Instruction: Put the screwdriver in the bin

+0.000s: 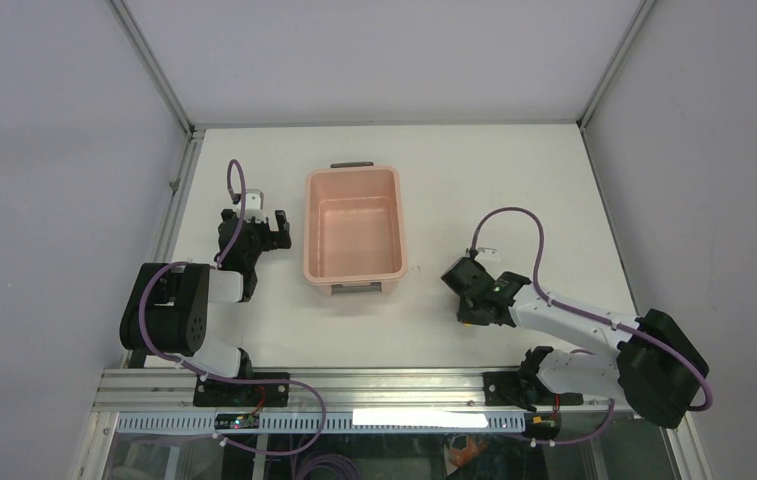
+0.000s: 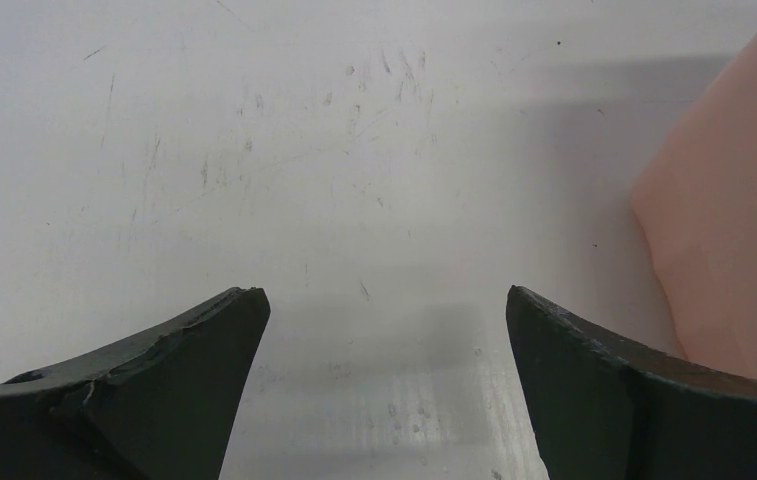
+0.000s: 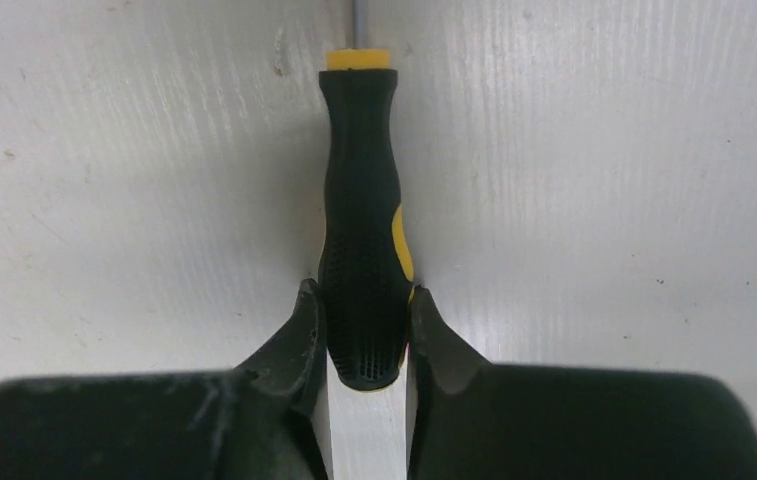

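Note:
The screwdriver [image 3: 359, 200] has a black-and-yellow handle and a thin shaft that runs out of the top of the right wrist view. My right gripper [image 3: 362, 292] is shut on the butt end of its handle, low over the white table. In the top view the right gripper [image 1: 470, 292] is right of the bin's near end and hides the screwdriver. The pale pink bin [image 1: 306, 232] stands empty at the table's middle. My left gripper [image 1: 274, 226] is open and empty just left of the bin; the bin's wall [image 2: 734, 250] shows at the right of the left wrist view, beside the gripper [image 2: 384, 295].
The table [image 1: 514, 180] is white and scratched. Grey enclosure walls stand to the left, right and back. A metal rail [image 1: 354, 385] runs along the near edge by the arm bases.

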Robot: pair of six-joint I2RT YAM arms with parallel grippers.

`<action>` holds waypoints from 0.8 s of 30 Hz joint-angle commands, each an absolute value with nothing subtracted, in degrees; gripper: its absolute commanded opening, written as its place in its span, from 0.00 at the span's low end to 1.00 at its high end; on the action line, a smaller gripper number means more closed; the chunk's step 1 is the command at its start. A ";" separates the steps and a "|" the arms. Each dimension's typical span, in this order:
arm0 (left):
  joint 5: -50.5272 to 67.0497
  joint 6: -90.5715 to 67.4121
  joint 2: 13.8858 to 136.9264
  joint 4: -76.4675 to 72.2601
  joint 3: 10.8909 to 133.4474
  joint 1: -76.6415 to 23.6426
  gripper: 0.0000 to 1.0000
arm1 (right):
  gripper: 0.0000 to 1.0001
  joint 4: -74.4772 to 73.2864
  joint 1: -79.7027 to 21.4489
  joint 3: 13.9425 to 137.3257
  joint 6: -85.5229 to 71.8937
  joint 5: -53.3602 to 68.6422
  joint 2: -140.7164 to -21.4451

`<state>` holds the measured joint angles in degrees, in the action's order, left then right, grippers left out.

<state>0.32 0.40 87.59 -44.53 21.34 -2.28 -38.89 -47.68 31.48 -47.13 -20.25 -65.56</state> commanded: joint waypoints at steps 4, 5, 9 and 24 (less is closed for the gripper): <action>0.86 -0.53 86.40 -46.06 21.97 -2.64 0.99 | 0.00 -39.41 -47.99 34.67 -45.93 -25.31 -63.09; 0.92 -0.53 86.40 -46.08 21.97 -2.64 0.99 | 0.00 -40.00 -48.00 35.96 -45.19 -25.93 -62.53; 0.90 -0.53 86.40 -46.05 21.97 -2.64 0.99 | 0.00 -44.16 -48.00 43.15 -41.46 -31.64 -60.34; 0.88 -0.53 86.34 -46.05 21.97 -2.69 0.99 | 0.00 -50.69 -48.03 70.23 -35.88 -30.52 -60.91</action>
<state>0.32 0.40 87.61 -44.53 21.34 -2.28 -51.31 -47.68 63.92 -39.44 -32.10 -59.00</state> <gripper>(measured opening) 0.992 0.322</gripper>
